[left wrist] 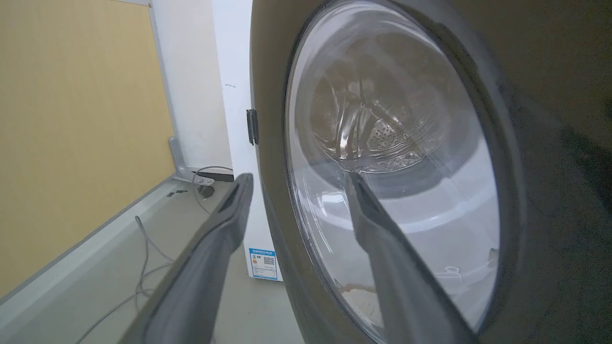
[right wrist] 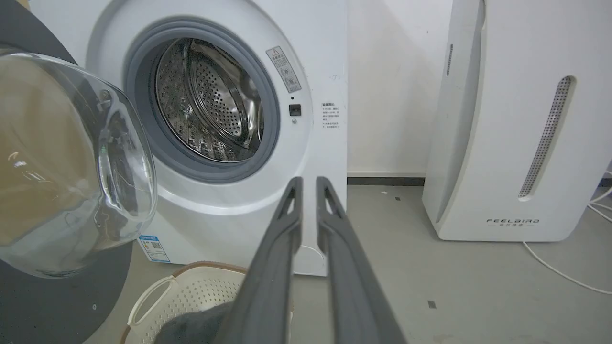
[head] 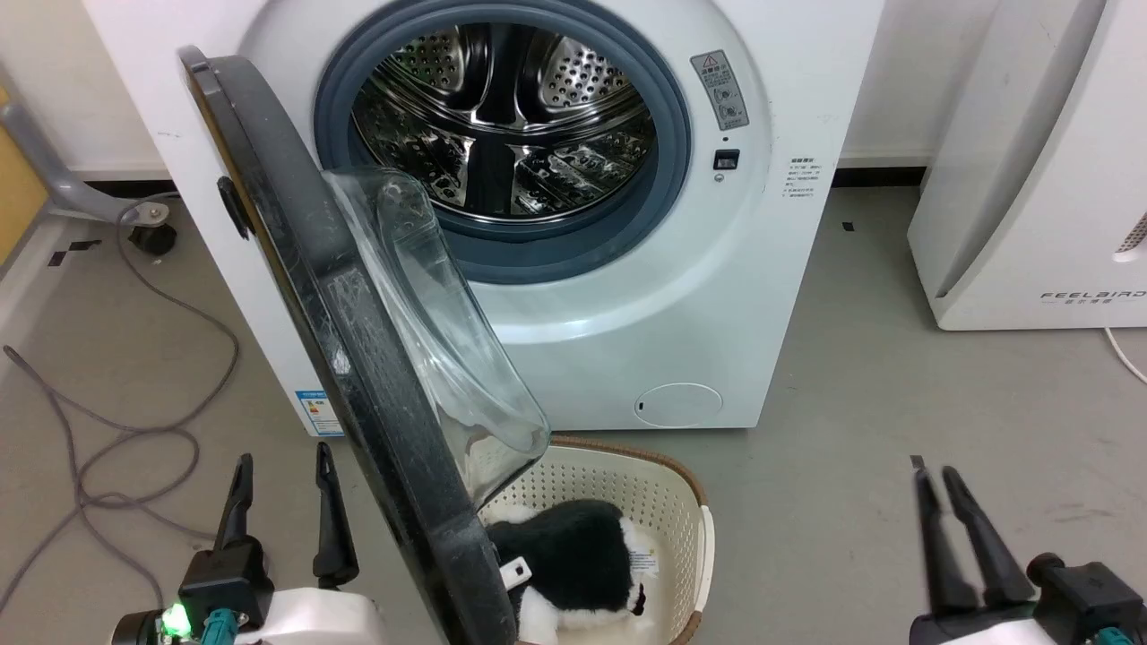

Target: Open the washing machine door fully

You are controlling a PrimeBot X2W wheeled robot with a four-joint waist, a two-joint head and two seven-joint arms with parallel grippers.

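Two tools sit low in front of the washing machine (head: 627, 313), one to each side. Left of the machine, a grey cable (head: 134, 376) loops over the floor. The left tool (head: 283, 457) is released, its fingers spread and empty, just outside the washing machine door (head: 358, 358). That door, hinged at the machine's left side, stands swung out roughly square to the front, with its glass bowl facing right and the drum mouth uncovered. At the machine's foot a white perforated basket (head: 668, 479) holds something furry, black and white (head: 573, 546). Right of the machine the right tool (head: 932, 468) has its fingers drawn nearly together on nothing. Farther right stands a white appliance (head: 1013, 179).
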